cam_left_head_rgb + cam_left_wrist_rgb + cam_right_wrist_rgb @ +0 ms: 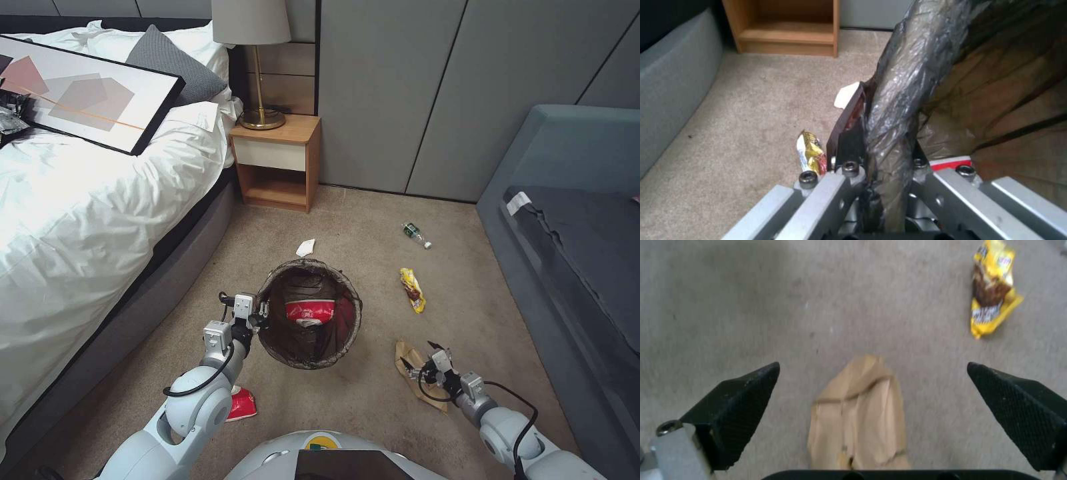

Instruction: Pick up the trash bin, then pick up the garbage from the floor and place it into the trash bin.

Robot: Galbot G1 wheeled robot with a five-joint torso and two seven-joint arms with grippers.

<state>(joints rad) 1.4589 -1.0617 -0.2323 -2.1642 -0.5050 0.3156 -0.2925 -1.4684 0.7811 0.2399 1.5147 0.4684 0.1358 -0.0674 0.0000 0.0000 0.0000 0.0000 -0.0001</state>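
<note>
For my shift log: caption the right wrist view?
Open right tool poised over the crumpled brown paper bag on the carpet.

A dark brown-black liner is seen in the trash bin [310, 313] around a red-and-white packet [309, 312], while a yellow-and-brown wrapper [413, 289], a tan paper bag [859, 416], a green-labelled clear bottle [416, 235] and a white tissue [305, 248] are set against the beige-brown floor [360, 407].
</note>
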